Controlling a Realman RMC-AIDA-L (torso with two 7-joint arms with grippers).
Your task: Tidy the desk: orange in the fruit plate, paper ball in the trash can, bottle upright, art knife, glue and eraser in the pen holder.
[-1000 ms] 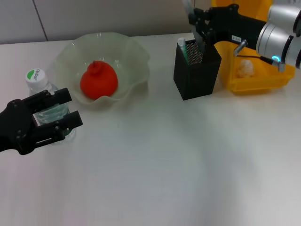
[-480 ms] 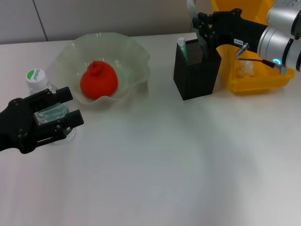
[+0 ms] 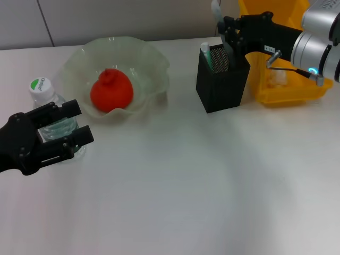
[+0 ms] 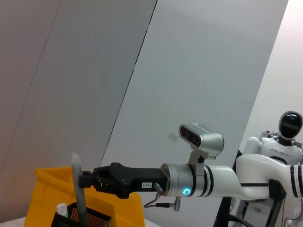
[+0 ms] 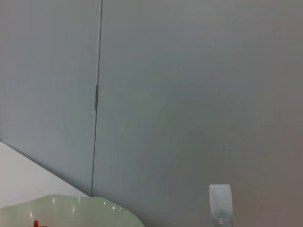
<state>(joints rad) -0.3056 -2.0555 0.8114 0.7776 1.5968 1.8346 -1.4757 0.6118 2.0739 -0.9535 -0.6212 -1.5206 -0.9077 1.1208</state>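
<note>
Here, a red-orange knobbed orange [image 3: 111, 90] in the ruffled pale-green fruit plate [image 3: 151, 61]

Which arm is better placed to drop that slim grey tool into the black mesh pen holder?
Right. The right gripper is directly above the pen holder and grips the slim grey tool. The left gripper is far across the table beside the bottle.

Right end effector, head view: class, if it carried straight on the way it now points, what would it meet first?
The right end effector points leftward over the pen holder. Beyond it, the fruit plate probably lies lower, so the way looks free; depth is unclear.
</note>
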